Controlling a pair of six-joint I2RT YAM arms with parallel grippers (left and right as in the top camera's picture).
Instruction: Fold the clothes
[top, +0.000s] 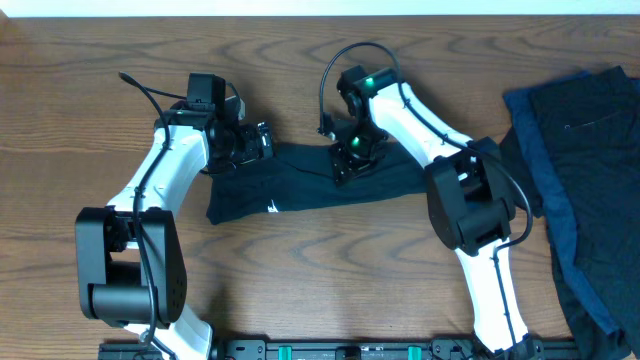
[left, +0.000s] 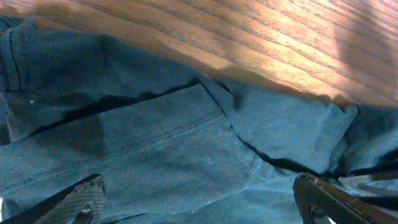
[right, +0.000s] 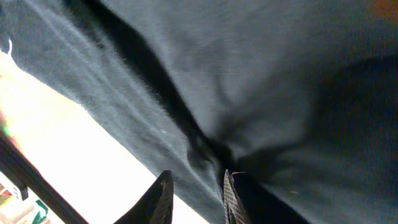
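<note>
T-shirt (right: 249, 74) fills your right wrist view, a fold beneath the right gripper's (right: 196, 196) narrowed jaws. Your left gripper (left: 199, 190) hangs spread and empty above it. Only overhead shows it mid-table (top: 90, 70), with spare clothes (top: 590, 150) heaped far right.

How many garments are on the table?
3: a dark T-shirt mid-table, a black piece at the right edge, and a blue piece beneath it. Others may hide in that pile.

Two arms (top: 165, 175) (top: 420, 110) — three garments (top: 300, 185) (top: 590, 130) (top: 548, 175), one blue.
</note>
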